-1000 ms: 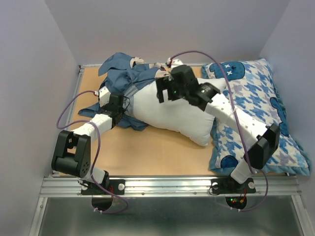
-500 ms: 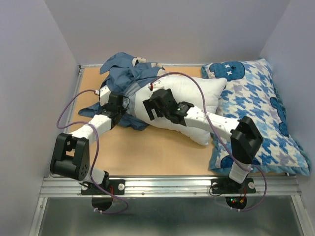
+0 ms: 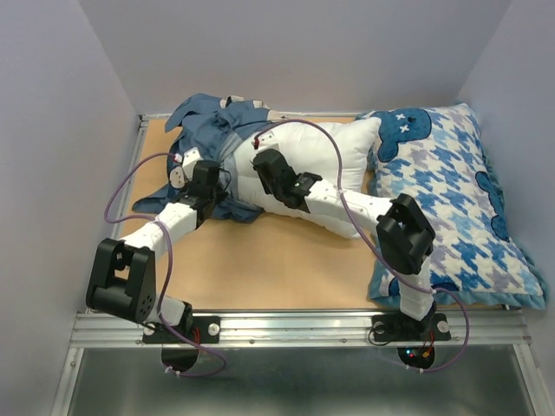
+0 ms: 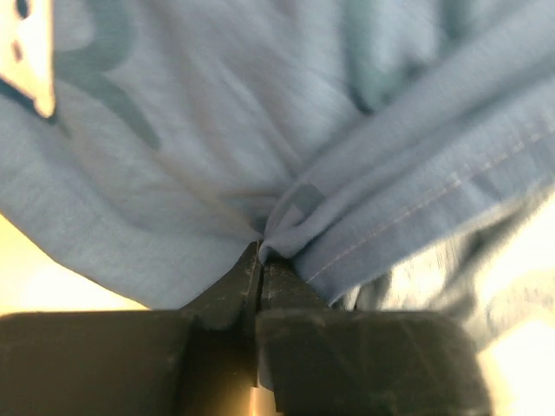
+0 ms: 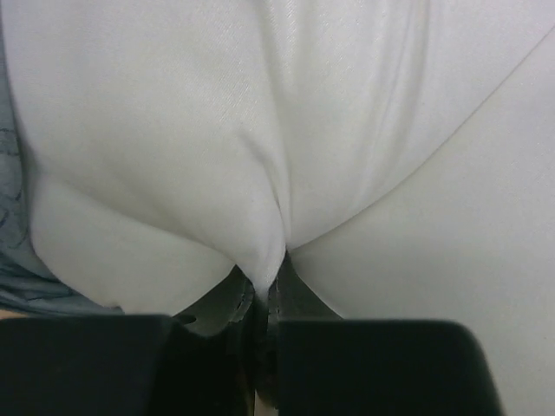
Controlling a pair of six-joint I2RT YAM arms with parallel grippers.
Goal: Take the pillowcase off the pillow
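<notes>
The dark blue pillowcase lies bunched over the left end of the white pillow at the back of the table. My left gripper sits at the case's near edge; in the left wrist view its jaws are pressed together on a fold of the blue pillowcase. My right gripper rests on the pillow just right of the case. In the right wrist view it is shut on a pinch of the white pillow.
A blue-and-white houndstooth pillow fills the right side of the table. Bare wooden tabletop lies in front of the arms. Grey walls close in the left, back and right. Purple cables loop above both arms.
My right arm swung back from the pillow's far edge toward the left and closed on the white pillow. The pillow shifted toward the back. My left gripper stayed at the case.
</notes>
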